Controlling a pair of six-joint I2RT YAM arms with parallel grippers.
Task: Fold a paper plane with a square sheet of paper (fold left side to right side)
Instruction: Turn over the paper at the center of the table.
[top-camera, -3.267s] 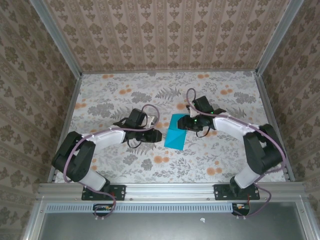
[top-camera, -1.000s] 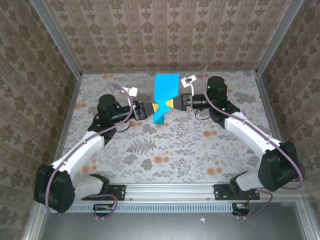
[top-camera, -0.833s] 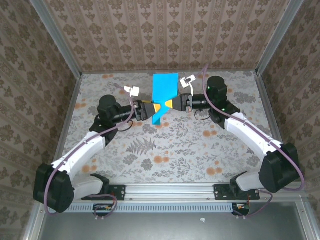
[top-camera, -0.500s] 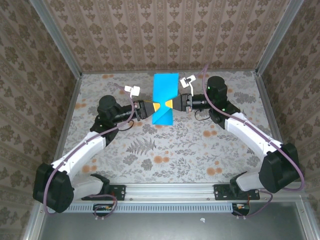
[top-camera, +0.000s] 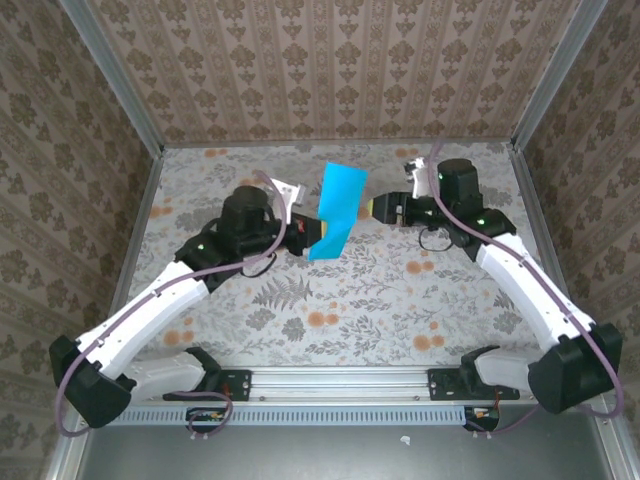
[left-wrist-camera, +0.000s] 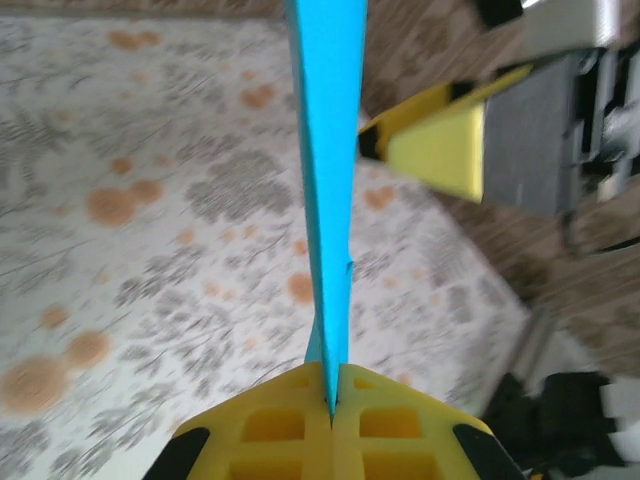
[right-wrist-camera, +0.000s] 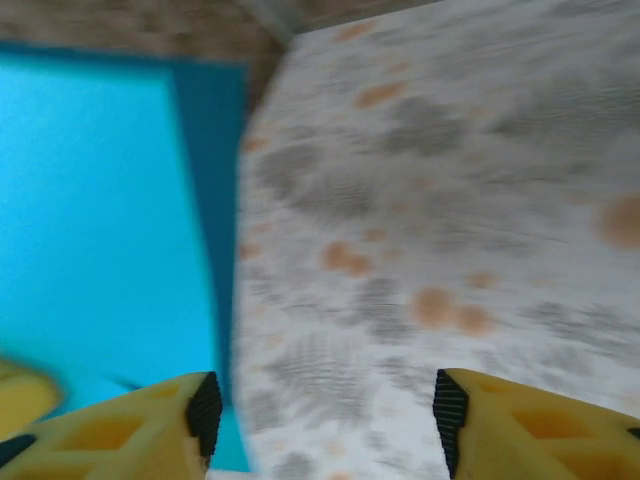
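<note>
top cam overhead fr behind, wrist cams close-up, all share paper (top-camera: 337, 205)

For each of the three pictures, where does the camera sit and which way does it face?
Top external: above and behind the robot, looking down at the floral table; both arms, the left gripper, the right gripper and the raised thin cyan-blue paper sheet show.
Left wrist: looks along its shut yellow fingers, which pinch the paper sheet, edge-on.
Right wrist: looks between its open fingers down at the table.
All three share the paper sheet.
</note>
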